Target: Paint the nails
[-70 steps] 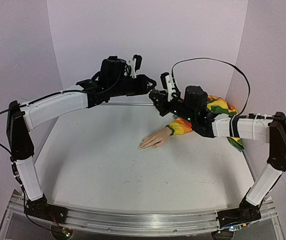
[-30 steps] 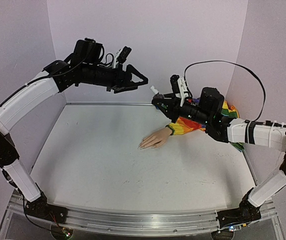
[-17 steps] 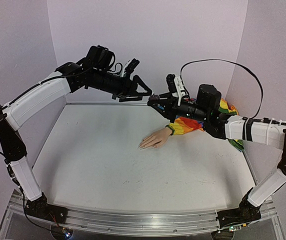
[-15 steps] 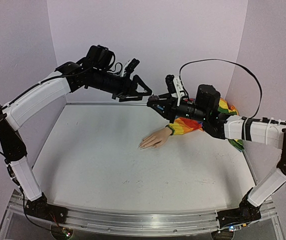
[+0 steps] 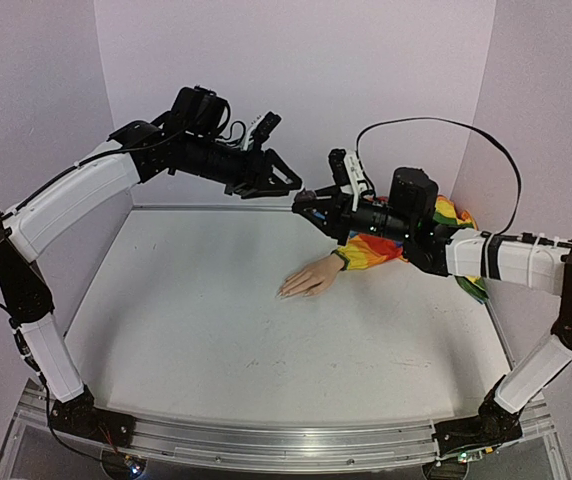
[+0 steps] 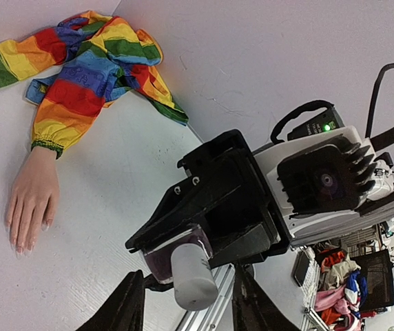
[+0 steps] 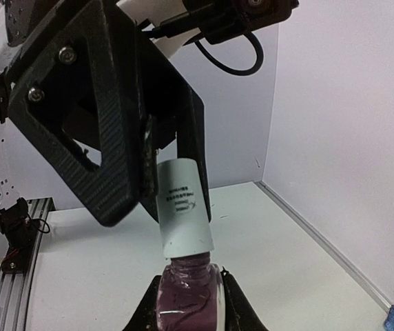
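Left gripper: jaws part-open, straddling the white cylindrical plastic cap, no firm pinch visible; right gripper: clamped on the small dark purple glass polish bottle beneath that cap, raised in the air beyond the pale peach mannequin hand; nails: at that hand's fingertips, palm-down on the white table, rainbow-striped fabric sleeve at its wrist; judged: nails tiny, rigid, smooth; hand likely light, apt to slide; steady it at the wrist.
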{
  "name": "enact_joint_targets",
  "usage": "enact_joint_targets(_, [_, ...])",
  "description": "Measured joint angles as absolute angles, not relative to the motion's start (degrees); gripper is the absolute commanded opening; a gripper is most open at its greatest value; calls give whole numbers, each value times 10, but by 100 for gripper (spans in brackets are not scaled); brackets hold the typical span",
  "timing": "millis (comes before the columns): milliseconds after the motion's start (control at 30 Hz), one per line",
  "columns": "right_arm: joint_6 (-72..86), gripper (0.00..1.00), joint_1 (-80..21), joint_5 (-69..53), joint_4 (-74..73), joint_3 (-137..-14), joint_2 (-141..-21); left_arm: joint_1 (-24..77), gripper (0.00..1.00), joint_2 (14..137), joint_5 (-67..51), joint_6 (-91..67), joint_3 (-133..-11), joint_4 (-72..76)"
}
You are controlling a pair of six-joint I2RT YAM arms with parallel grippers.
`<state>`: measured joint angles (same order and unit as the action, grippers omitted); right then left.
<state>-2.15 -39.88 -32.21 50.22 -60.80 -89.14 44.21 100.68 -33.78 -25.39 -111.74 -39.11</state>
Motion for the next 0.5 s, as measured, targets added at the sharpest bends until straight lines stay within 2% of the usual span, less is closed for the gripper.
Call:
enact_joint_targets(333, [-22,0,-399,-326,499,-612,-895,443,41,1010,-328,-253,-1127,-392])
enact_joint_targets(500, [-22,0,-399,-328,492,-613,-897,445,36,1014,-325,-253,-1132,-394])
